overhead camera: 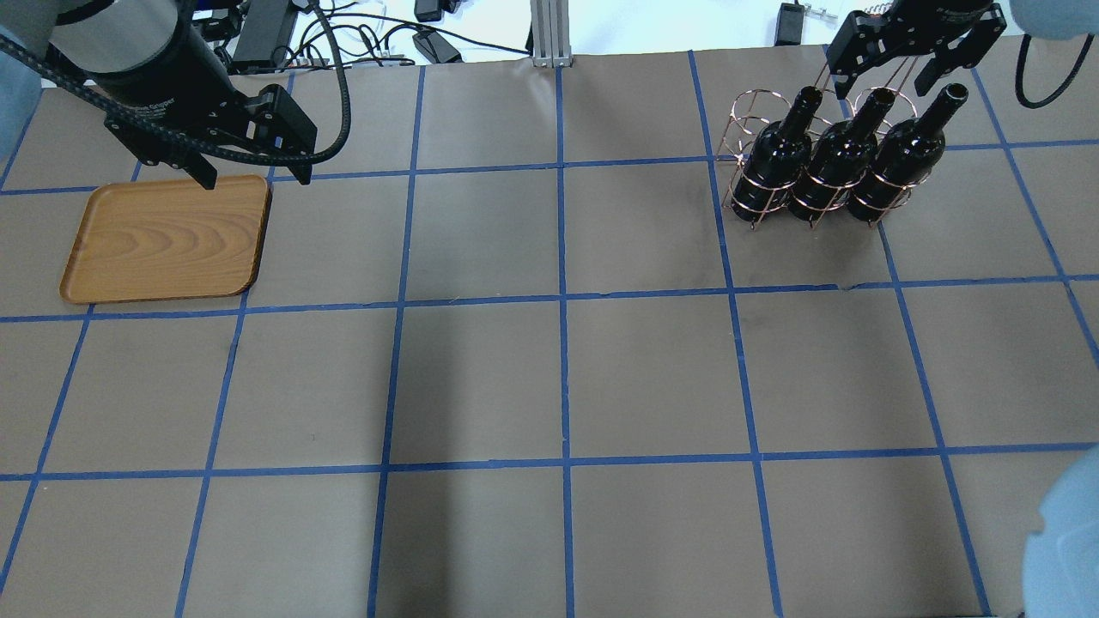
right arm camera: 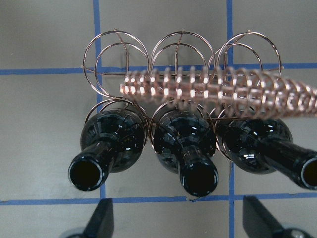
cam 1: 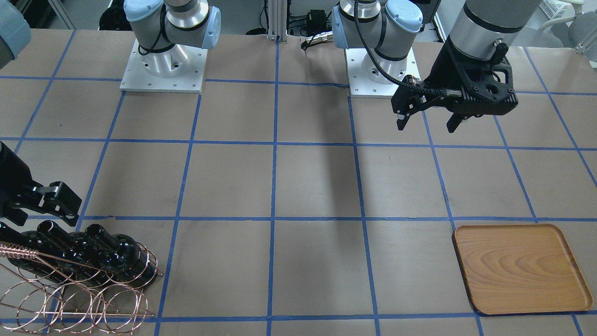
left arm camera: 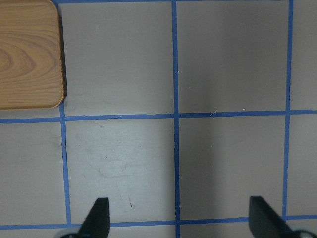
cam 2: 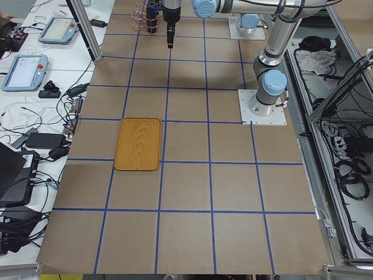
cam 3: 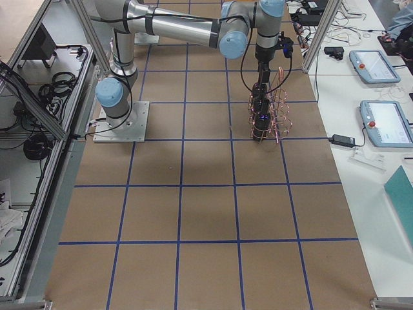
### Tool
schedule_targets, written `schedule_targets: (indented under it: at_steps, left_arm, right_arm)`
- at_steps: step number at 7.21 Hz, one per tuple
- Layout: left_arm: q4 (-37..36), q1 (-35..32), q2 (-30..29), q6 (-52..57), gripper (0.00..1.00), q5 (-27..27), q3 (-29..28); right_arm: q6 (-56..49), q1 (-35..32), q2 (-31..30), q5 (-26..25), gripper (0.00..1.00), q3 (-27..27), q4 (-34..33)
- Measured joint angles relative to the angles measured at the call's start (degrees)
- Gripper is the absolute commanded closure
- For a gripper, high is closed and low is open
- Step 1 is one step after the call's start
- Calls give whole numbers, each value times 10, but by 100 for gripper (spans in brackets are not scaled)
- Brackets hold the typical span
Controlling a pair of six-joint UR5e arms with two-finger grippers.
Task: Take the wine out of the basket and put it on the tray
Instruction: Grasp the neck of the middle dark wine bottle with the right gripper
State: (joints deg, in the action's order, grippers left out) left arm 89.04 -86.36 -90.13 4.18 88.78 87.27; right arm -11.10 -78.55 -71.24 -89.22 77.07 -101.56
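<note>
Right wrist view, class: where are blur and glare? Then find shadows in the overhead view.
Right wrist view: the basket's twisted handle, nearest the lens, is blurred; small white glints dot the wine bottles. Overhead view: soft dark bands of shadow cross the table.

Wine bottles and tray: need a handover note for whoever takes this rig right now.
Left gripper: open, empty, hovering by the tray's corner.
Right gripper: open, empty, over the bottle necks, gripping none.
Wine bottles: all three upright in one row of the basket; its other row of rings is empty.
Tray: bare, at the opposite end of the table from the basket.
Done: no bottle is on the tray yet.
Left: grip a bottle, lift it out of its ring, set it on the tray.
</note>
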Motion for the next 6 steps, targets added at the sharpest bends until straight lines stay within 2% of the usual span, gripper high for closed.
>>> schedule_targets:
  at_steps: [3, 4, 5, 6]
  left_arm:
    - [0, 0, 0, 0, 0, 1, 0]
    - [0, 0, 0, 0, 0, 1, 0]
    - [0, 1, 0, 0, 0, 1, 0]
    - [-1, 1, 0, 0, 0, 1, 0]
  right_arm:
    - [4, 1, 25, -6, 20, 3, -6]
    - [4, 1, 31, -12, 26, 4, -6]
    - [5, 1, 36, -16, 36, 5, -7]
    - [6, 1, 38, -18, 50, 5, -7]
